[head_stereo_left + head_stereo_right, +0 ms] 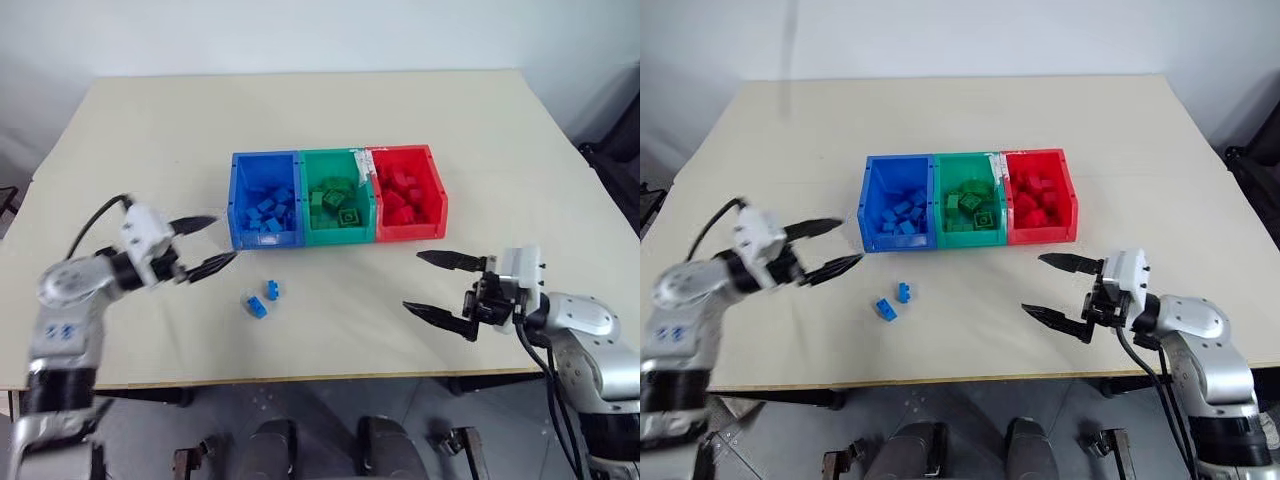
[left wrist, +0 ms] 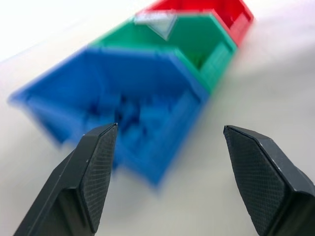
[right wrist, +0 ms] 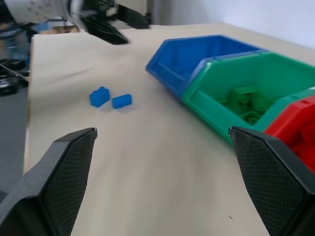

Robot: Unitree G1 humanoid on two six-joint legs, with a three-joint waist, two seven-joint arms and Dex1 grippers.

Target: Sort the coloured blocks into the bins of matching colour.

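Observation:
Two small blue blocks [image 1: 271, 290] [image 1: 256, 306] lie side by side on the table in front of the blue bin [image 1: 265, 240]. The green bin [image 1: 338, 236] and the red bin [image 1: 408, 232] join it to the right. Each bin holds several blocks of its own colour. My left gripper [image 1: 222, 240] is open and empty, level, just left of the blue bin's front corner and pointing toward it. My right gripper [image 1: 413, 281] is open and empty, pointing left, in front of the red bin. The right wrist view shows both loose blue blocks [image 3: 100, 96] [image 3: 121, 101].
The bins stand in a row near the middle of the beige table [image 1: 150, 150]. The table's front edge [image 1: 300, 378] runs just below both arms. Bare tabletop lies between the loose blocks and my right gripper.

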